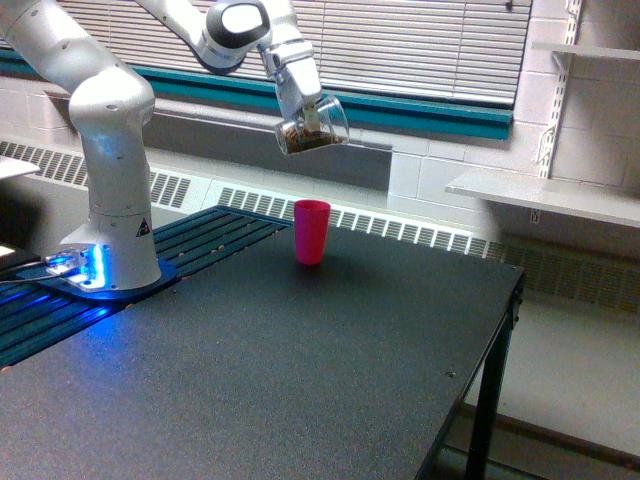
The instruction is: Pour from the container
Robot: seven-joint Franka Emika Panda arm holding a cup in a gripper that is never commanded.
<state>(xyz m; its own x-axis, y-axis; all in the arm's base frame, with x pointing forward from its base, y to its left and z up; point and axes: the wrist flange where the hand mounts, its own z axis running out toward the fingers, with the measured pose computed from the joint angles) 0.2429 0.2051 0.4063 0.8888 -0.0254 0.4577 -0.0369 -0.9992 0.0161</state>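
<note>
The container (314,126) is a small clear plastic cup with brown granular bits lying along its lower wall. It hangs tilted in the air, with my gripper (303,118) shut on it. An opaque pink cup (311,231) stands upright on the black table (300,360), below the container and almost directly under it. The container sits well above the pink cup's rim, with open air between them. No bits are falling.
The arm's white base (110,230) stands on the slatted blue surface beside the table at the exterior view's left, with a blue light at its foot. The table's edge (505,290) drops off at the exterior view's right. A wall shelf (540,195) lies beyond it.
</note>
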